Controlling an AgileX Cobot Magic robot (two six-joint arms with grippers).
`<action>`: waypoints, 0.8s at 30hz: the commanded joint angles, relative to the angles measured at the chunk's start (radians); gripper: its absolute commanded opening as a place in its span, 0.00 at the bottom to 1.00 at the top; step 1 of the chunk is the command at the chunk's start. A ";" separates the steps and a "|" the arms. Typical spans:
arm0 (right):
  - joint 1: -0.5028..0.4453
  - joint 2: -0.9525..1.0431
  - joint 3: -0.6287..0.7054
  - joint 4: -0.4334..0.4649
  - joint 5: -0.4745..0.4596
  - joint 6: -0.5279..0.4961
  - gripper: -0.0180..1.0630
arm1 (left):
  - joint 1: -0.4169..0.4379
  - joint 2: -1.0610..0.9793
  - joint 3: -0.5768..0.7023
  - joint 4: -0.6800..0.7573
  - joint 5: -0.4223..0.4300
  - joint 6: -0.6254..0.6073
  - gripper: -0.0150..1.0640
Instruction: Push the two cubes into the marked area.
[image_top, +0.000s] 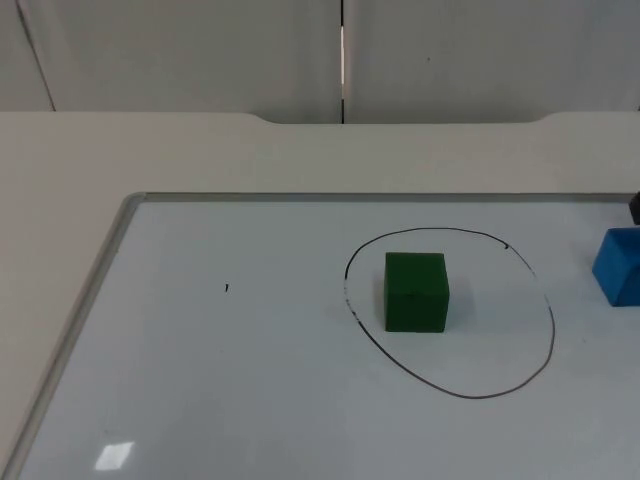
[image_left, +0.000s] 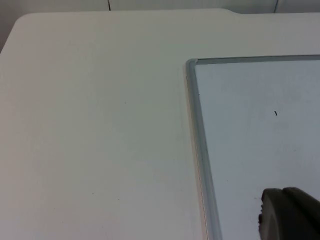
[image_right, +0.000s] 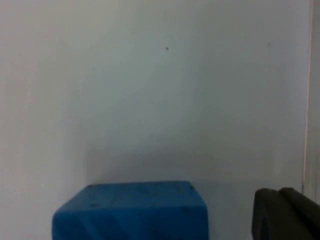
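White table top (image_top: 120, 150) ending at a grey partition wall (image_top: 480, 50), with a framed whiteboard (image_top: 250, 380) lying flat on it.

Right gripper (image_right: 287, 215) low over the board, just beside the blue cube (image_right: 132, 210); one dark fingertip visible, opening impossible to judge, nothing seen in its grasp. Left gripper (image_left: 290, 215) high up, well short of the whiteboard's far left corner; likewise one dark fingertip, opening unclear, holding nothing visible.

Blue cube (image_top: 620, 265) at the board's right side, outside the black drawn ring (image_top: 552, 330) and clearly apart from it, bare board between them. Green cube (image_top: 416, 291) inside the ring, toward its left part, faces roughly square to the board's edges. Wide bare board left of the ring, apart from a tiny black mark (image_top: 227, 288). Bright reflection (image_top: 114, 456) near the board's near left corner.
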 joint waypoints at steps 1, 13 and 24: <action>-0.007 0.000 -0.007 -0.002 -0.012 -0.012 0.02 | 0.002 -0.003 0.005 -0.005 -0.008 0.000 0.01; -0.005 0.000 -0.007 0.005 -0.016 -0.012 0.02 | 0.002 -0.003 0.005 -0.005 -0.008 0.000 0.01; -0.003 0.000 -0.007 0.029 -0.006 -0.012 0.02 | 0.002 -0.003 0.005 -0.005 -0.008 0.000 0.01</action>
